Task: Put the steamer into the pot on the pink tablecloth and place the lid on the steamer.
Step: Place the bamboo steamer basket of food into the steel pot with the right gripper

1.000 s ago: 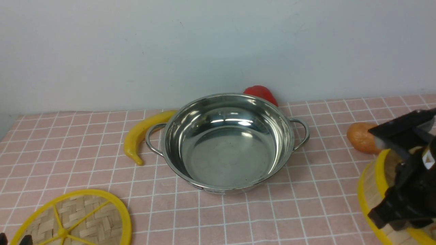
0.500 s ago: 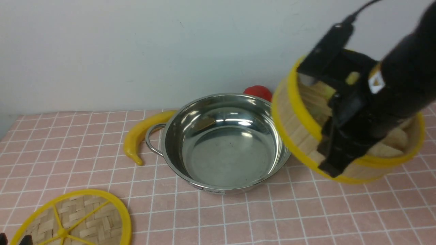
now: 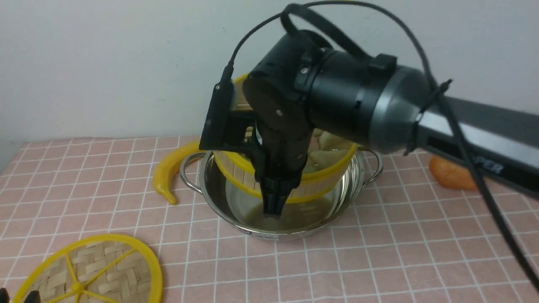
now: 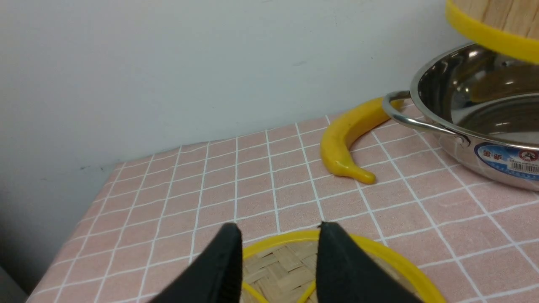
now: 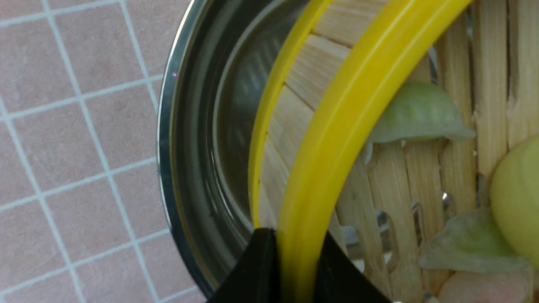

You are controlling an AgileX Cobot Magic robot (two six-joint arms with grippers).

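Pink cloth with a white grid of small squares point(image 3: 400, 252) covers the work surface, meeting a plain pale wall point(image 3: 105, 63) behind. On it, the jaws of the robot's black right gripper point(image 5: 290, 269) are clamped on the thick yellow rim of the round bamboo-slat steamer point(image 5: 311, 181), which carries dumpling-like pieces point(image 5: 429, 113) on its slatted floor. The steamer hangs above the wide, shiny stainless-steel pot point(image 3: 214, 198), apparently not yet seated. Well apart, the flat woven-bamboo lid with yellow spokes point(image 3: 101, 269) lies on the cloth near the left gripper point(image 4: 280, 235), whose jaws stand spread and hold nothing.

Held at one side only, the steamer could tip, and its load could slide. Since it is only a little narrower than the pot, a slightly off-centre descent could catch its lower edge on the metal rim, and an early release could leave it wedged askew. The right arm point(image 3: 353, 92) reaches in from the right, its wrist angled down over the pot; the left waits low beside the lid.
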